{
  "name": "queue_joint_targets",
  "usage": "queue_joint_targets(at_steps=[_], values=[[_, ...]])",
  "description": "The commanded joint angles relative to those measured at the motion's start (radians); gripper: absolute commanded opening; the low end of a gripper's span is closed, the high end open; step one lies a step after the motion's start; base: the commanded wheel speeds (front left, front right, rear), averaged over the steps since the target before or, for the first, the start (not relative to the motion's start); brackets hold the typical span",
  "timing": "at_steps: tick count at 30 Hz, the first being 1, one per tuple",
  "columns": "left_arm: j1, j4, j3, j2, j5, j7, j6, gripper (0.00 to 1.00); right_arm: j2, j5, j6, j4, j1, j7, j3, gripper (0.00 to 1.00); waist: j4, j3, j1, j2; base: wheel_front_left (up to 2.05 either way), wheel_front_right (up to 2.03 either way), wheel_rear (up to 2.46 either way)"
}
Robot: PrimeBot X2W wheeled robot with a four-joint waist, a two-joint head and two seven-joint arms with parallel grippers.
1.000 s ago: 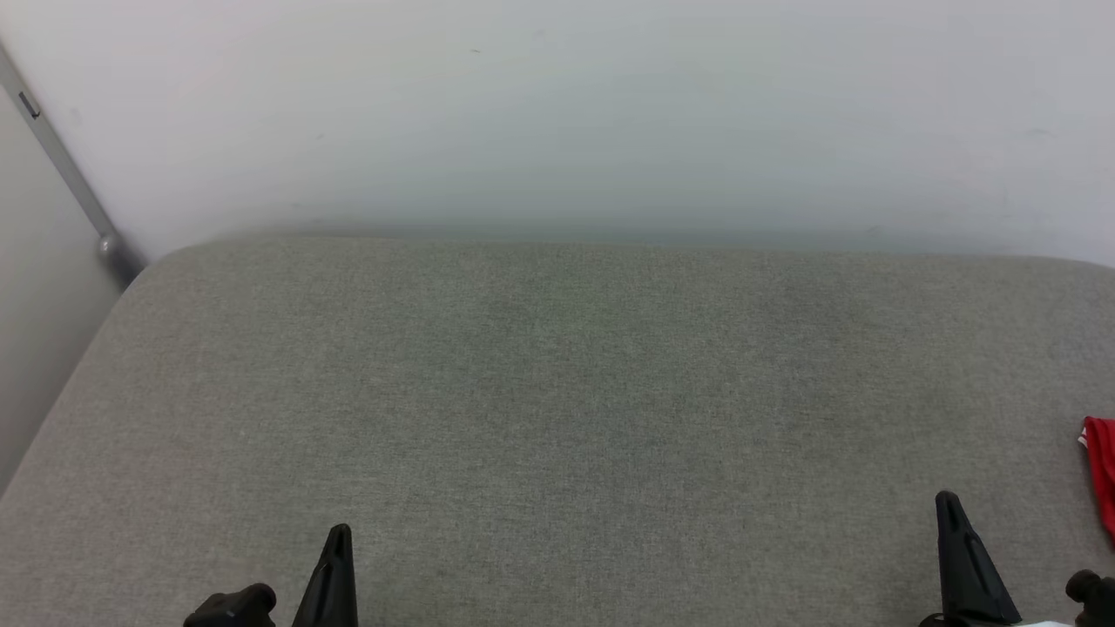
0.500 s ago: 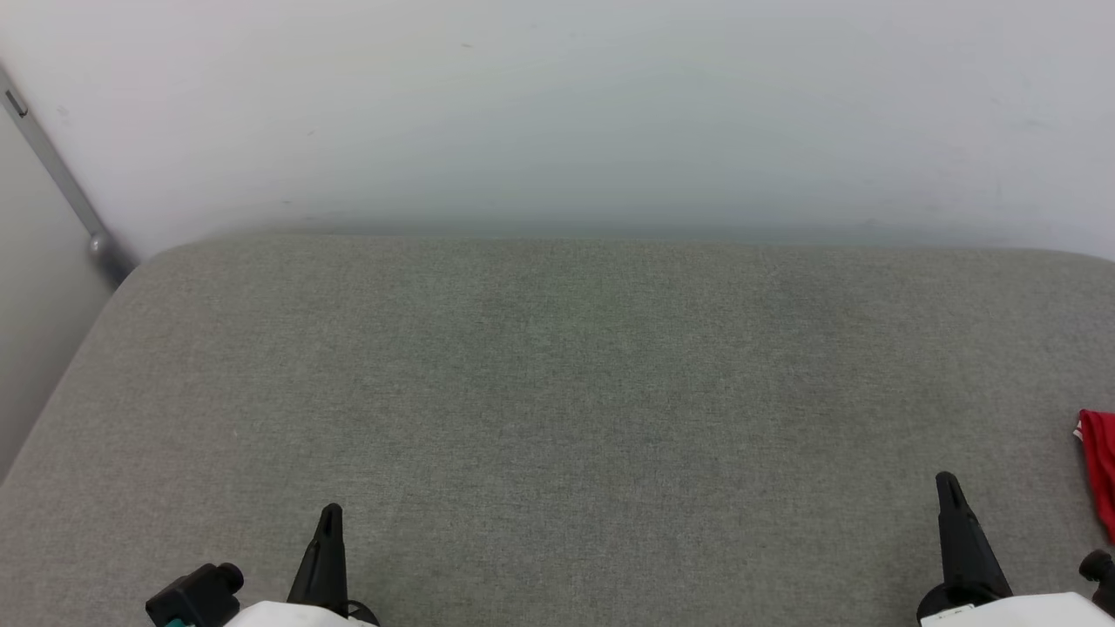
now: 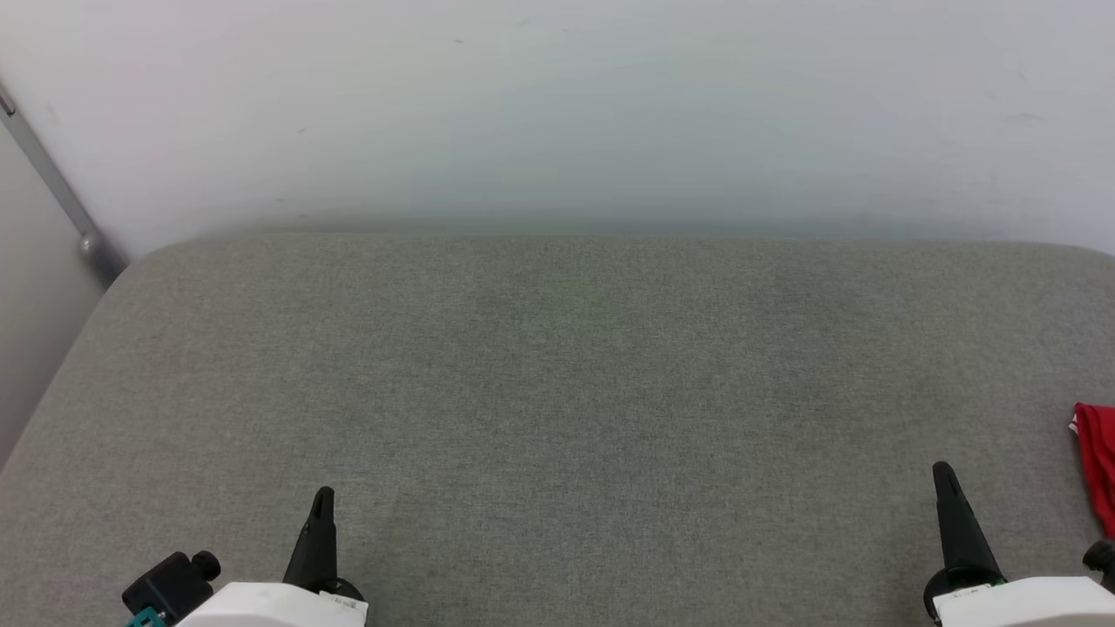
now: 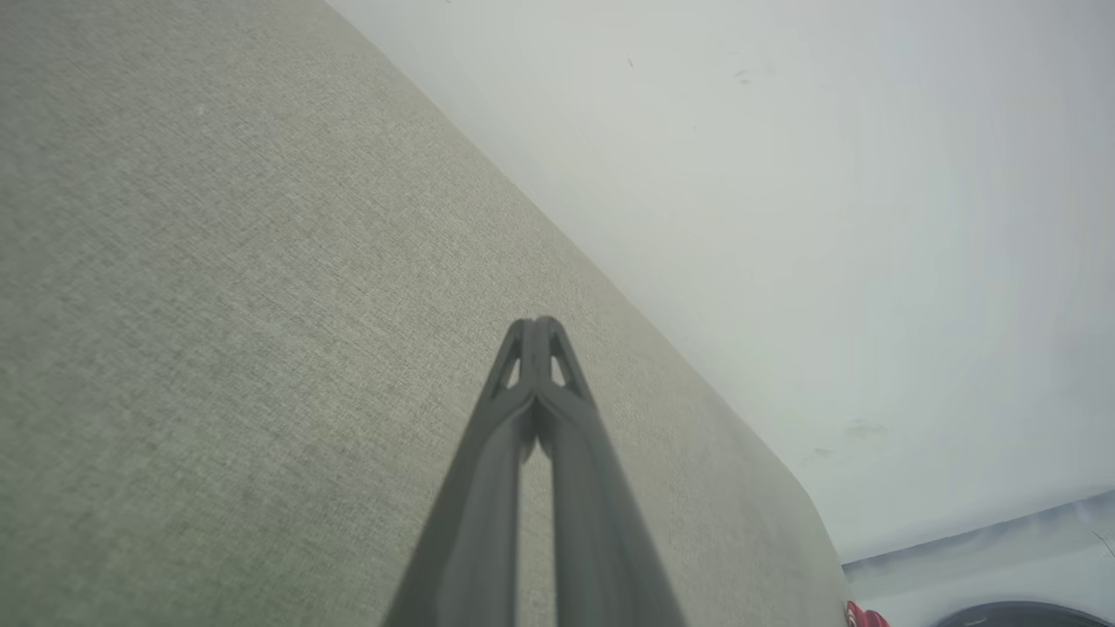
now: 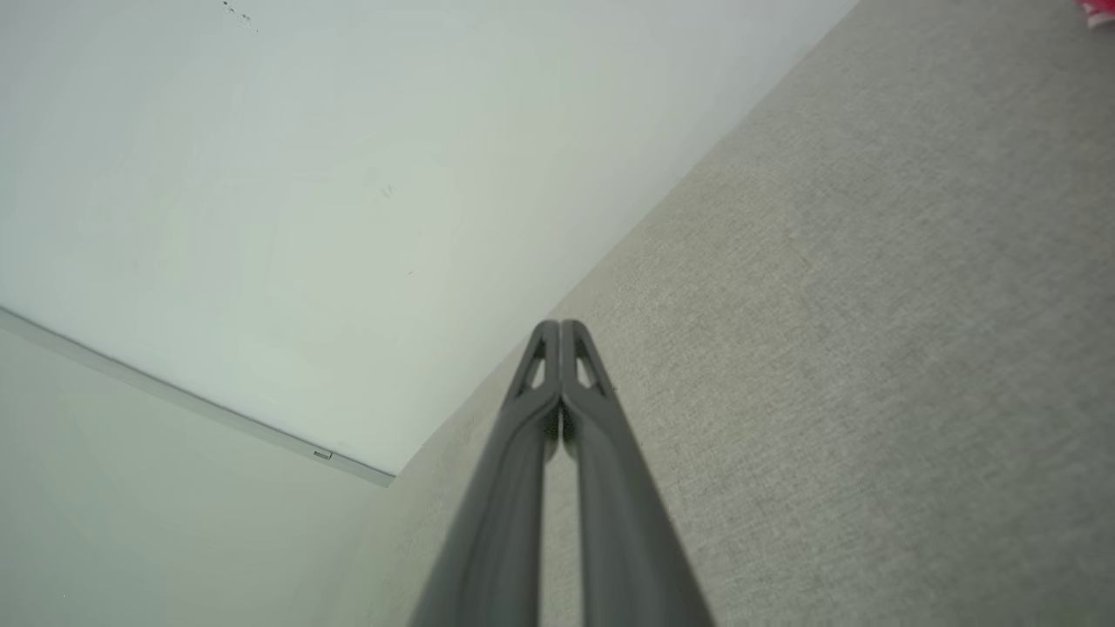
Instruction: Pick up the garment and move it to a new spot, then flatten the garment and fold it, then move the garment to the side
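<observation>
Two grippers, the left gripper (image 3: 321, 495) and the right gripper (image 3: 943, 472), are held well above a grey cushion (image 3: 557, 392), each with its fingers pressed together and holding nothing. The garment (image 3: 1096, 461) lies at the cushion's right edge, outboard of the right gripper and apart from it, largely cut off by the frame. Risk: a reach made with the fingers closed would likely push or bunch the cloth rather than take it, and a grasp at the unseen part may catch one layer only. The head view gives both grippers and their spacing; the wrist views show the fingertips meeting
</observation>
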Motion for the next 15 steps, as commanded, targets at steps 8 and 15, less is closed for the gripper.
queue_joint_targets(at_steps=[8,15], values=[[-0.040,0.003,0.017,0.003,-0.114,0.027,-0.014,0.00,-0.011,0.107,0.000,0.009,-0.053,0.026,-0.005,0.00,-0.005,0.004,0.0000,0.0000,0.00,0.00,0.00],[-0.057,0.011,0.026,0.004,-0.196,0.046,-0.023,0.00,-0.011,0.182,0.000,0.022,-0.071,0.047,-0.008,0.00,-0.009,0.008,0.0000,0.0000,0.00,0.00,0.00]])
